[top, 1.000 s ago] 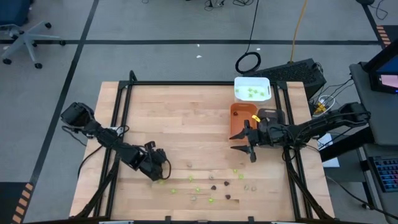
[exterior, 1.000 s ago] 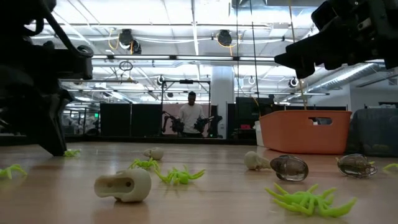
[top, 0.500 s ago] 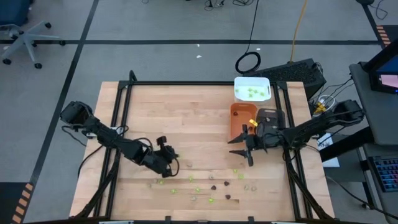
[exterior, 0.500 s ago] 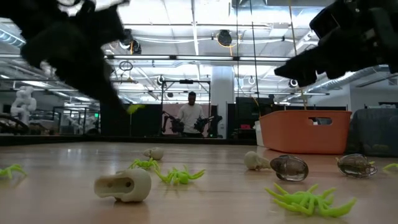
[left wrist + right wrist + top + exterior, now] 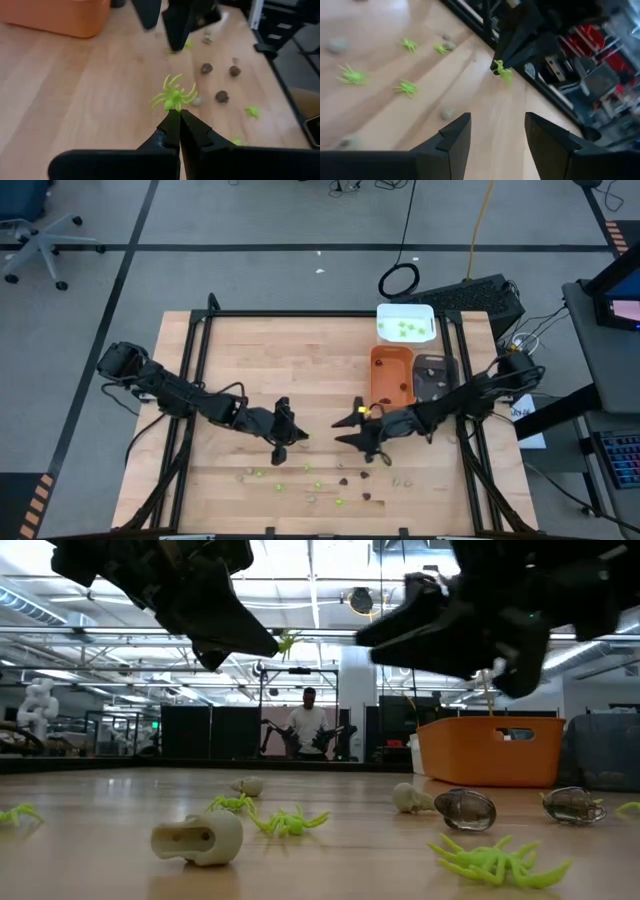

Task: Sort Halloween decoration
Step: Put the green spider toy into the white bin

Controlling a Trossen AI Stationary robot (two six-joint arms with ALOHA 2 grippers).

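Note:
My left gripper (image 5: 298, 436) hovers above the table's middle, shut on a lime-green spider (image 5: 175, 95), which also shows in the low view (image 5: 288, 640) high above the wood. My right gripper (image 5: 346, 432) is open and faces it from the right, a short gap away, touching nothing. In the right wrist view its fingers (image 5: 454, 137) stand wide apart with the held spider (image 5: 502, 71) beyond them. More green spiders (image 5: 285, 822), dark brown pieces (image 5: 465, 808) and pale beige pieces (image 5: 200, 838) lie on the table near its near edge (image 5: 320, 480). My left gripper pinches the green spider by its rear end (image 5: 175, 106) at the very tips of its two fingers. The fingers point slanting toward the table's right. The spider is lifted clear of the table and sticks out beyond the fingertips with its legs spread.
An orange tray (image 5: 378, 362), a grey tray (image 5: 435, 364) and a white tray (image 5: 385, 313) holding green pieces stand at the table's far right. A black frame runs along the table's edges. A person stands in the room far behind the table.
My left gripper rose off the table with the green spider and travelled toward the table's right, to above the middle. My right gripper moved toward the table's left, away from the orange tray, until it faced the left gripper.

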